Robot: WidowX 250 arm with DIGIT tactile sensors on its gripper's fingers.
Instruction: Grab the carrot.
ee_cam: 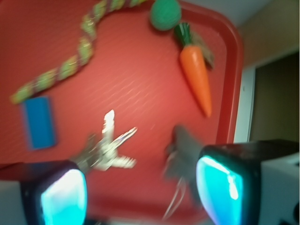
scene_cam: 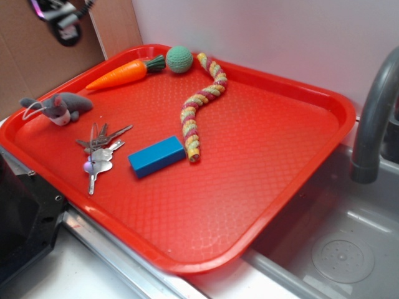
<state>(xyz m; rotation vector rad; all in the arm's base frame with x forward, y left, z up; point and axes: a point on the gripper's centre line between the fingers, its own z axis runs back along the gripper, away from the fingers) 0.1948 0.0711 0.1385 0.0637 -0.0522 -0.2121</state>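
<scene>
- The red tray (scene_cam: 293, 180) has a raised rim all the way round, and its right half is bare red floor with lots of room.
- A small grey stuffed toy (scene_cam: 59, 107) lies at the tray's left edge, just inside the rim.
- A bunch of keys (scene_cam: 100, 152) lies just below and to the right of that toy, apart from it.
- The carrot (scene_cam: 118, 75) lies at the far left corner of the tray, close along the rim, with its orange tip pointing left and its green stem pointing right.
- A green ball (scene_cam: 179, 59) sits just beside the carrot's stem, at the back rim.
- A blue block (scene_cam: 157, 156) lies near the middle, right of the keys and well apart from the carrot.
- A twisted rope toy (scene_cam: 201, 106) snakes from the back rim down to the blue block's right end.
- A grey tap (scene_cam: 374, 118) stands right of the tray, over a sink (scene_cam: 349, 249).
- The gripper (ee_cam: 140, 190) is up above the tray with its two fingers spread wide and nothing between them; in the wrist view the keys and the grey toy show in the gap, and the carrot lies further on, near the rim.
</scene>
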